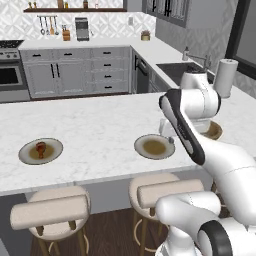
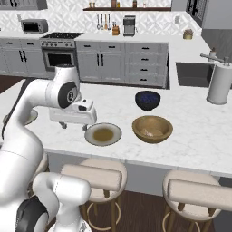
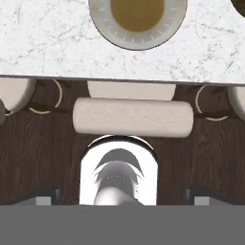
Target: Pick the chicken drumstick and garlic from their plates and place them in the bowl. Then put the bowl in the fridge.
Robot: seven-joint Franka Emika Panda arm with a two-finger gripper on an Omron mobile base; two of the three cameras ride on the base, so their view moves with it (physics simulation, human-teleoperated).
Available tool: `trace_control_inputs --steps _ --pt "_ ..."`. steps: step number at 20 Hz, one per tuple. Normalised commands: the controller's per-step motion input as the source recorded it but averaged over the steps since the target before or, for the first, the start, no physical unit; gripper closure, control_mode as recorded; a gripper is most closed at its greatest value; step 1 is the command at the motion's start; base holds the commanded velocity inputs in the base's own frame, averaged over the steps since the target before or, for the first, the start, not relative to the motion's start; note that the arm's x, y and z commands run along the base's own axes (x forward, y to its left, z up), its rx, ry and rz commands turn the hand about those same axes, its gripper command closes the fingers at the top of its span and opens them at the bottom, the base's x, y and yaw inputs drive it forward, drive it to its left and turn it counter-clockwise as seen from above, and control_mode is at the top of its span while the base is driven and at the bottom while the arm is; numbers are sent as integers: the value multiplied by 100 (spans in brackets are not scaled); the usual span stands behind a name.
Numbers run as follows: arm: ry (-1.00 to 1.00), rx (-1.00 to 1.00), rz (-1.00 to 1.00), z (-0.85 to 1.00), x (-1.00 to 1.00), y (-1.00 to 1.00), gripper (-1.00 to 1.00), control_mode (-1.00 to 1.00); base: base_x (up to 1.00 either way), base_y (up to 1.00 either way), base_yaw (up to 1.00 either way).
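Note:
The chicken drumstick (image 1: 41,148) lies on the left plate (image 1: 26,156), far from the hand. The nearer plate (image 2: 103,134) (image 3: 138,19) holds nothing. Just left of it, over the counter's front edge, my gripper (image 2: 74,127) (image 3: 122,200) points down, open, with nothing between its fingers. The tan bowl (image 2: 152,128) stands right of that plate. A pale lump in its bottom may be the garlic; I cannot tell for sure. In the left base view my arm hides most of the bowl (image 1: 216,131). The fridge is out of view.
A dark blue bowl (image 2: 147,100) sits behind the tan bowl. A paper towel roll (image 2: 219,84) stands by the sink (image 2: 192,74). Padded stools (image 3: 132,117) line the counter's front edge, under the hand.

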Motion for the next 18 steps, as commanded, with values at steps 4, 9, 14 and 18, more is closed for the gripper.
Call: trace_control_inputs --steps 4,9,14,18 --pt "0 0 0 0 0 47 -100 100 0 25 0" --pt "0 0 0 0 0 0 -100 100 1 100 -3" --pt "0 0 0 0 0 0 -100 100 0 100 0" --pt "0 0 0 0 0 0 -100 100 0 91 -3"
